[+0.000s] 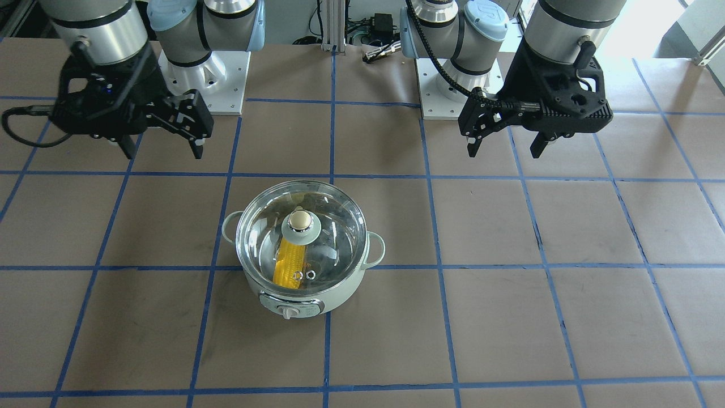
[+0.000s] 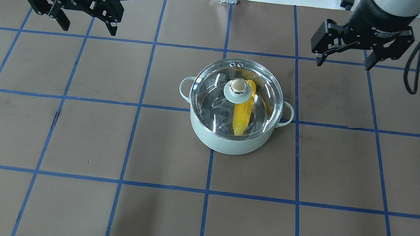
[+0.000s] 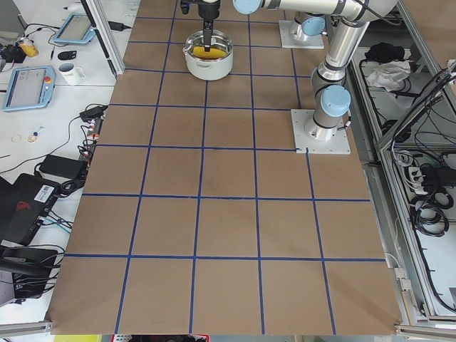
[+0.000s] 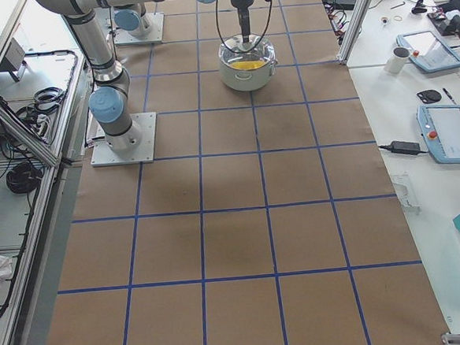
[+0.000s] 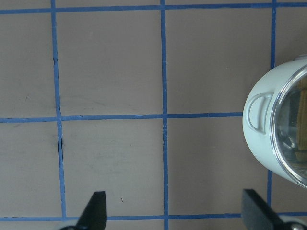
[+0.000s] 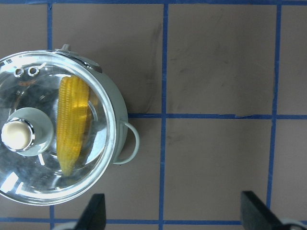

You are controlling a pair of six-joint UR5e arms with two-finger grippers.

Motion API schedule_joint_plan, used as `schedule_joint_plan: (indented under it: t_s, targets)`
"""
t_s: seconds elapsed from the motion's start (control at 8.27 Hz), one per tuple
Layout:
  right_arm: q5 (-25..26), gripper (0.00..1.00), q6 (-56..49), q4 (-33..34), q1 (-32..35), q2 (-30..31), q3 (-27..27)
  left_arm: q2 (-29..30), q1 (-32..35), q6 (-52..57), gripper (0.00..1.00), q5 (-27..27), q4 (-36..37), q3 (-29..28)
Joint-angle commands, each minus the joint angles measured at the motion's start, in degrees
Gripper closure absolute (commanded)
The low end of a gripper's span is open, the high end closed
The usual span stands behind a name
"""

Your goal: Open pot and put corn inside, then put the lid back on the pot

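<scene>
Nearest to us in the wrist views are two dark fingertips at the lower edge, set wide apart with bare paper between them. The left claw [image 2: 90, 30] and the right claw [image 2: 343, 65] are both spread and hold nothing. Each hangs above the worktop [image 2: 66, 134], touching none of the things on it.

The pot [image 2: 227, 141] stands between the two claws and further out from the robot's bases than either. We find it nearer the right claw than the left, and well apart from both. The right wrist camera takes in nearly the whole pot on its left side. The left wrist camera catches only one loop handle [image 5: 259, 117] and a slice of the rim at its right edge.

The lid [image 2: 213, 93] sits on the pot, its beige ball knob [image 2: 237, 85] at the centre and two small vent rings [image 1: 303, 275] near the rim. Through the glass we see the corn [image 2: 242, 116] lying inside on the steel bottom, beside the lid's centre. The pot's control knob [image 1: 290, 311] faces away from the robot.

The worktop is covered in brown paper marked off in squares by blue tape. At its long edge we see white benches carrying a teach pendant [image 3: 28, 87], a tablet [image 3: 75, 28], a mug [image 3: 71, 71] and loose cables.
</scene>
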State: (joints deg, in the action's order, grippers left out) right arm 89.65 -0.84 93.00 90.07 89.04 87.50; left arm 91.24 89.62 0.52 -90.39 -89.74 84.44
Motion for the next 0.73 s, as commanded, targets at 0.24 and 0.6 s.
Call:
schedule_joint_plan:
  t_s: [0.24,0.6]
  targets:
    - [-0.44,0.0,-4.96,-1.32,-3.58,1.05,0.13,-0.1,-0.06,0.0,0.0,-0.32,0.0,0.02]
    - [0.17,0.0,-5.22,-1.5,-3.58,1.05,0.22,-0.18,-0.06,0.0,0.0,-0.32,0.0,-0.07]
